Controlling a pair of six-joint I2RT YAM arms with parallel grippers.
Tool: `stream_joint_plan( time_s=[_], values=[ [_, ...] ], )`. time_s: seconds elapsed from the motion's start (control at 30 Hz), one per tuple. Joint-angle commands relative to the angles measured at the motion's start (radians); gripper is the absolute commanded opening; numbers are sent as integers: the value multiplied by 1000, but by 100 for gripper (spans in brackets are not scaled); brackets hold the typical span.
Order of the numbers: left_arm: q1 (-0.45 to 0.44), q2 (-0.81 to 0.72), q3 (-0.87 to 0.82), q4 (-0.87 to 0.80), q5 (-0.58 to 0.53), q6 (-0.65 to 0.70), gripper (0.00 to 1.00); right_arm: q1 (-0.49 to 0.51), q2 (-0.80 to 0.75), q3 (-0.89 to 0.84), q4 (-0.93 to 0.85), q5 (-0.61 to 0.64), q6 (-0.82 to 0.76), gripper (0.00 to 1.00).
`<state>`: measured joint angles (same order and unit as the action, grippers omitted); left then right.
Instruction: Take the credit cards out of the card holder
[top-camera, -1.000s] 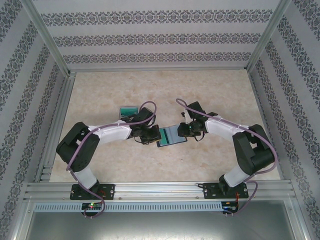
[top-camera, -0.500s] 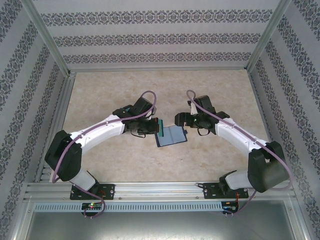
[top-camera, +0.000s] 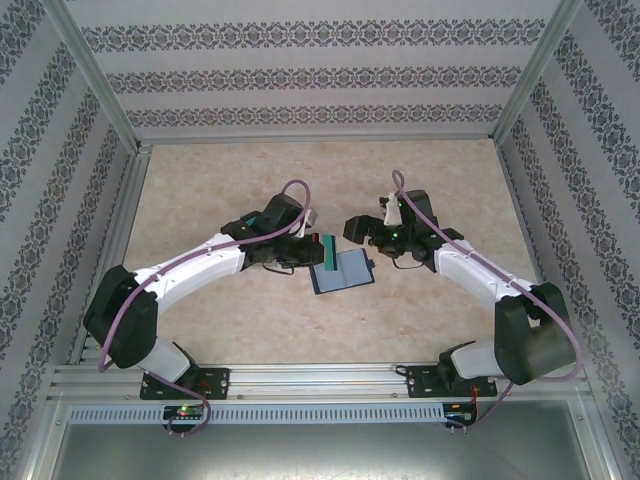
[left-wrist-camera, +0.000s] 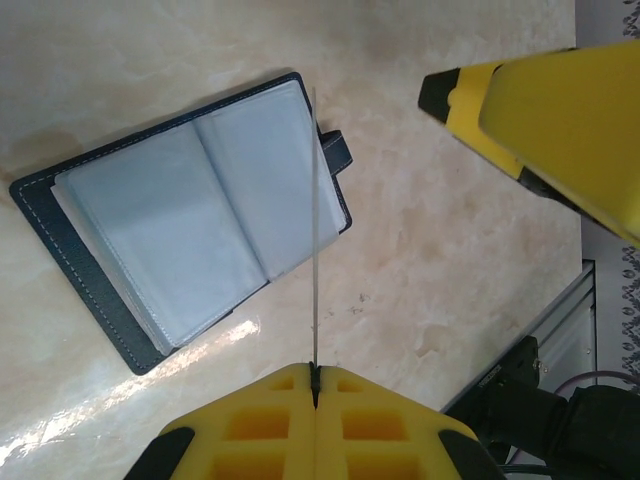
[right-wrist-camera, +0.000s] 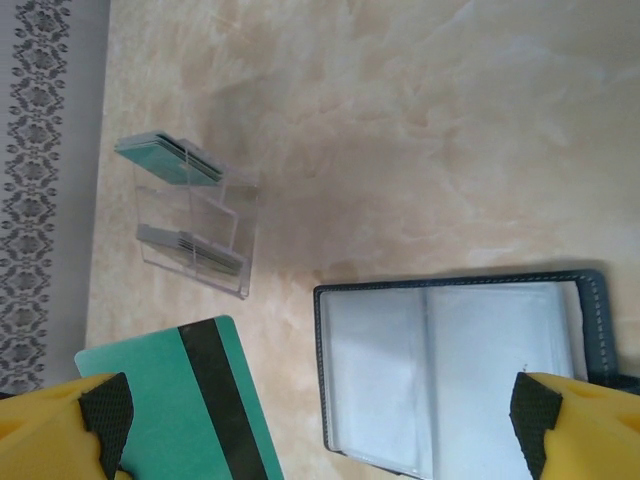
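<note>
The card holder lies open on the table, a dark navy bifold with pale blue-grey pockets facing up and its side tab at the right edge. My left gripper is shut on one teal credit card, held on edge just above the holder's left side. In the left wrist view that card shows as a thin line. In the right wrist view its back is teal with a black stripe. My right gripper hangs open above the holder with nothing between its fingers.
A clear plastic box with several teal cards stacked in it stands on the table beyond the holder, behind the left arm. The aluminium frame rail runs along the near edge. The marbled tabletop is bare toward the back wall.
The left gripper has drawn the teal card up out of the holder's left side. The right gripper has opened wide and lifted back off the holder.
</note>
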<state>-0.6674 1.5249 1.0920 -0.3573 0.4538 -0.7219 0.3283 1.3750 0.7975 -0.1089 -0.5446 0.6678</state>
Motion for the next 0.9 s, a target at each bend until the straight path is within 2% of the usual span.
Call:
stream_joint_plan(
  time_s=[0.0,0.23,0.37,0.47,0.67,0.77,0.87],
  values=[
    [5,-11,-4,19,4,2,0,-18,-30,-27,69,-62,57,98],
    [5,-13,165,-338,-151,272,0,-32,-63,-27,46,-52,36,98],
    [5,-13,266,-542,-333,445,0,-35,-73,-20,26,-42,24,98],
    [5,-20,306,-629,-484,556,0,-35,-85,-17,13,-36,13,98],
    [4,-47,303,-668,-775,799,0,-37,-115,14,-39,-19,-45,98],
    [4,-77,247,-606,-862,959,0,-39,-125,27,-59,-14,-64,98],
    [5,-105,192,-547,-902,1114,0,-43,-126,32,-67,-15,-74,98]
  ],
)
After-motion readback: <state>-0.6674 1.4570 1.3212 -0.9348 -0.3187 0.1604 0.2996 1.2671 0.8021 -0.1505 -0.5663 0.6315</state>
